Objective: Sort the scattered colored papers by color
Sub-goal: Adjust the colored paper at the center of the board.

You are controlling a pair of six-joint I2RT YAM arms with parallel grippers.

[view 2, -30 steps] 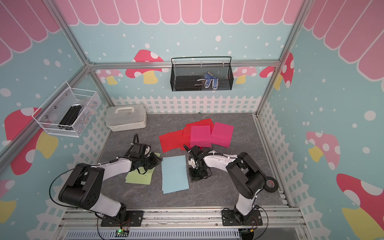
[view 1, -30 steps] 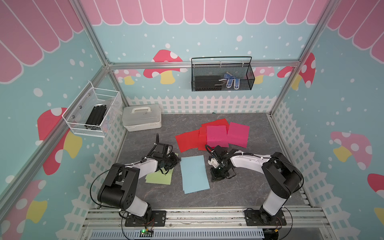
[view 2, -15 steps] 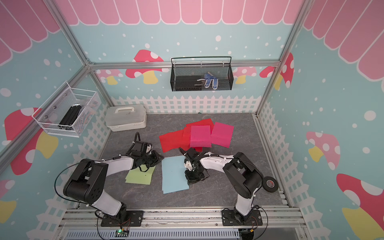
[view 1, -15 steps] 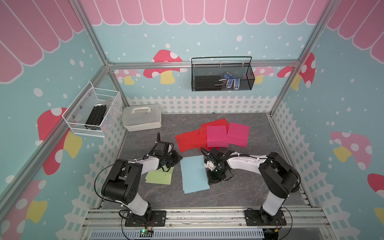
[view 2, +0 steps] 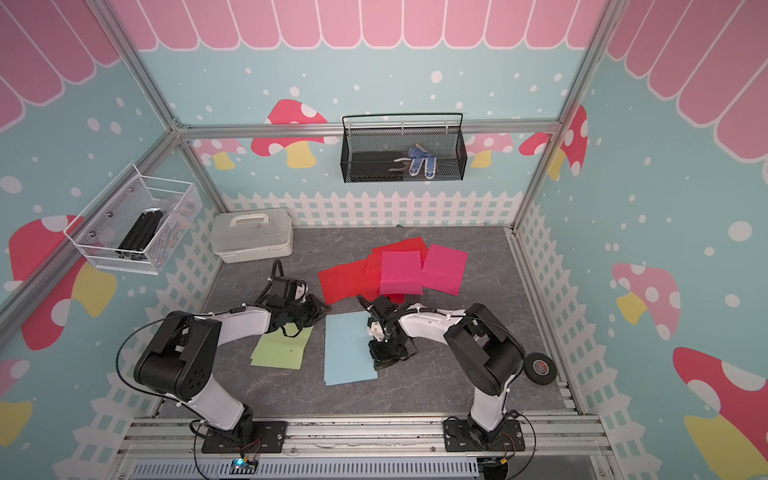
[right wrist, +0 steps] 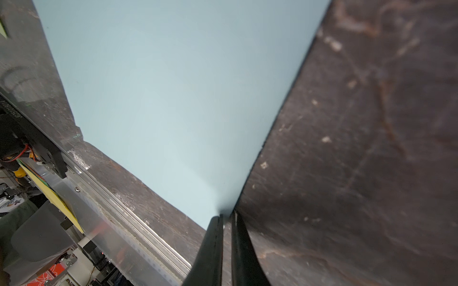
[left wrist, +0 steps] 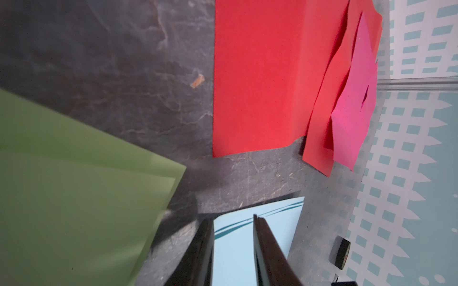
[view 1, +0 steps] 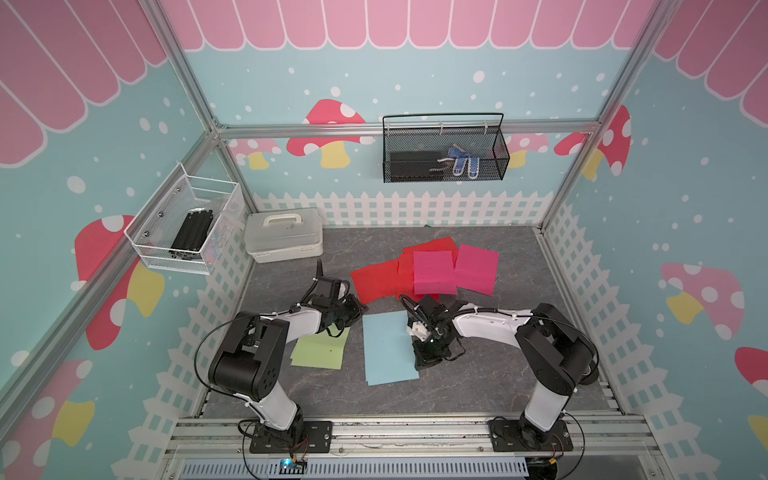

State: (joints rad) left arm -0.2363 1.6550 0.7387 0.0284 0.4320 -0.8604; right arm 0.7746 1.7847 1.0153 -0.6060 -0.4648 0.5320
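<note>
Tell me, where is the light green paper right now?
In both top views the light green paper lies front left on the table, partly under the left arm, just left of the light blue paper.

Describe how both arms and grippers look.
Both alike: left arm and right arm have white tapered links, bulky black joint housings, black base plates, and thin black cables looping alongside. The left gripper and right gripper have slim black fingers. No markings legible.

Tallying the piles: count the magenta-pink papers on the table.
2 magenta-pink papers: one lies atop the red papers, the other beside it, nearer the right arm's wall. More may hide underneath.
</note>
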